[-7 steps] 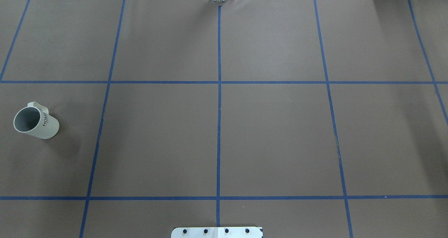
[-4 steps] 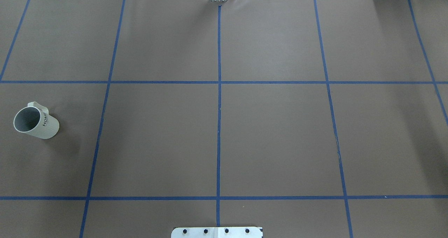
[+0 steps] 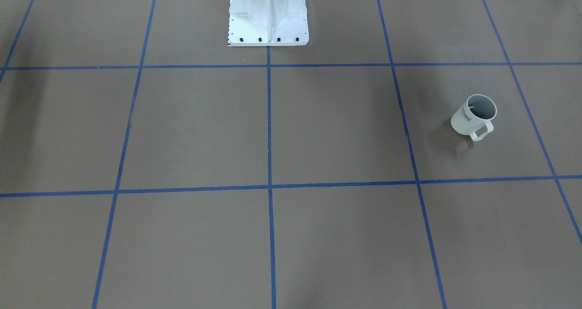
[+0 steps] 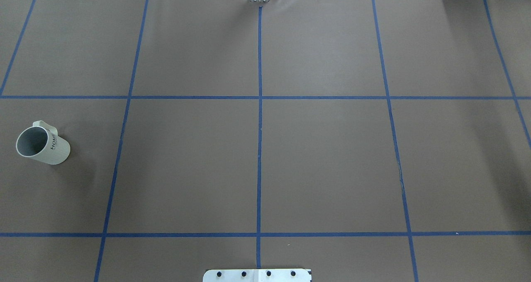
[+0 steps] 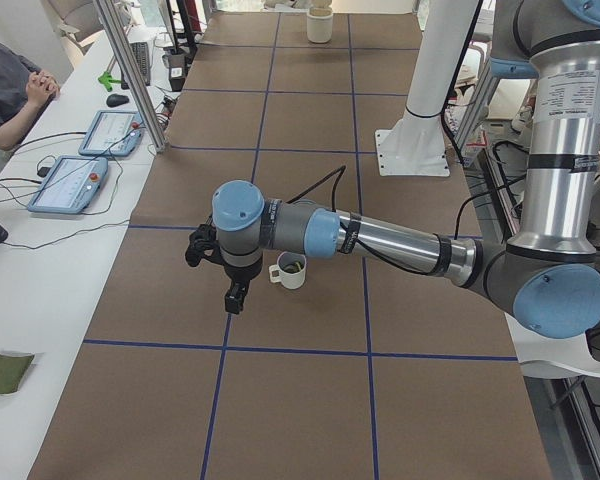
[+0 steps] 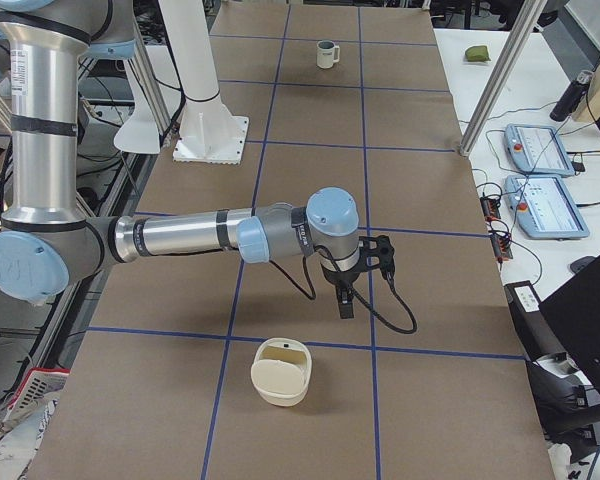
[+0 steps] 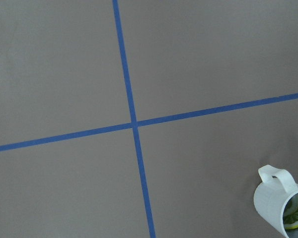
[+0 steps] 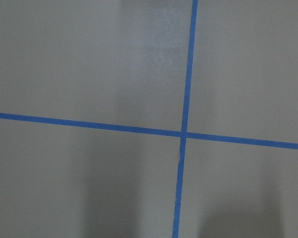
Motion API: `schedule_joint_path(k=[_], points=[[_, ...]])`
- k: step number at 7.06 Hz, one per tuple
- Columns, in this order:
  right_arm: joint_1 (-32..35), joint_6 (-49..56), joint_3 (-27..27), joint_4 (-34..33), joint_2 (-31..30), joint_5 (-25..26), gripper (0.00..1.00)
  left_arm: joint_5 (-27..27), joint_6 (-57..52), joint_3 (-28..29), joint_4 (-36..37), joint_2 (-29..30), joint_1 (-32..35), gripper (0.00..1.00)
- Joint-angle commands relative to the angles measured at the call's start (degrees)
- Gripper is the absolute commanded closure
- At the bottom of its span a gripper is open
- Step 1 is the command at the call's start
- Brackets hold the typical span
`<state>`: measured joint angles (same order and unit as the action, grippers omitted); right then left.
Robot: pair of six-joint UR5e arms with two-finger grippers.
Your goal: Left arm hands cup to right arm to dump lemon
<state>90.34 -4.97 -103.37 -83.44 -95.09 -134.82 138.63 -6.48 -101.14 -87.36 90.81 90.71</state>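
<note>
Overhead exterior view puts the cup at the left edge of the counter, upright, mouth up, long axis vertical, handle turned away from my base. Inside it lie the lemon slices (only the left wrist camera shows them well). Nothing is done yet: pick-up, handover and dump all remain. My left gripper hangs clear of the cup, and my right gripper is well apart from it. Neither has the cup, and I cannot tell how wide either stands.
</note>
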Motion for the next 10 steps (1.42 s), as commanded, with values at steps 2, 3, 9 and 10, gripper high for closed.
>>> schedule_joint_path(k=[2, 3, 9, 10], points=[[-0.07, 0.31, 0.10, 0.74, -0.09, -0.09, 0.00, 4.98, 0.41, 4.37, -5.36, 0.77, -0.09, 0.00], [-0.07, -0.38, 0.10, 0.83, -0.09, -0.44, 0.00, 5.41, 0.15, 4.38, -5.54, 0.95, -0.09, 0.00], [-12.18, -10.39, -2.79, 5.66, 2.27, 0.78, 0.00, 0.54, 30.47, 1.83, -24.80, -2.19, -16.92, 0.00], [-13.51, -11.11, -2.80, 5.66, 3.84, 1.83, 0.00, -4.38, 37.52, 1.83, -30.88, -4.13, -22.10, 0.00]])
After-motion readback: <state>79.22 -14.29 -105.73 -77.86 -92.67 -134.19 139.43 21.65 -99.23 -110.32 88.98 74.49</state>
